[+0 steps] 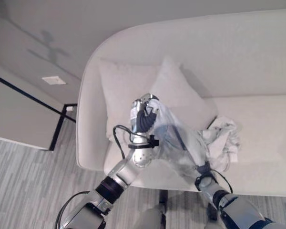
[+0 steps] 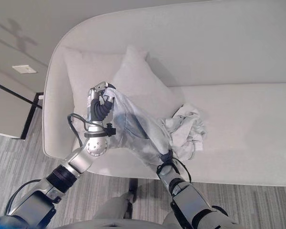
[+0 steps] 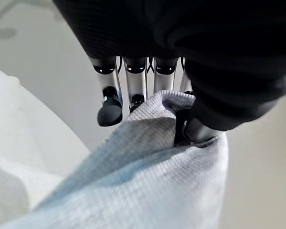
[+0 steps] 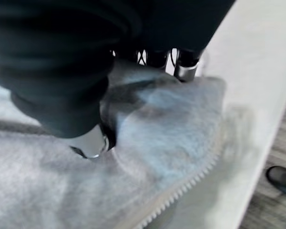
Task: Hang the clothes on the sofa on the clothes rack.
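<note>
Pale garment (image 1: 181, 138) stretched above sofa (image 1: 257, 124), left hand (image 1: 144, 114) and right hand (image 4: 93, 119) pinching it

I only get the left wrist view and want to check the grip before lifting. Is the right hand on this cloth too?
Observer: Yes, the right hand is closed on the garment, near a zipper edge.
Operator: Is everything off the sofa?
Observer: No. A crumpled pale bunch of cloth lies on the sofa seat; I can't tell if it's the same piece.
Operator: Where's my left hand?
Observer: The left hand is raised in front of the cushions.
</note>
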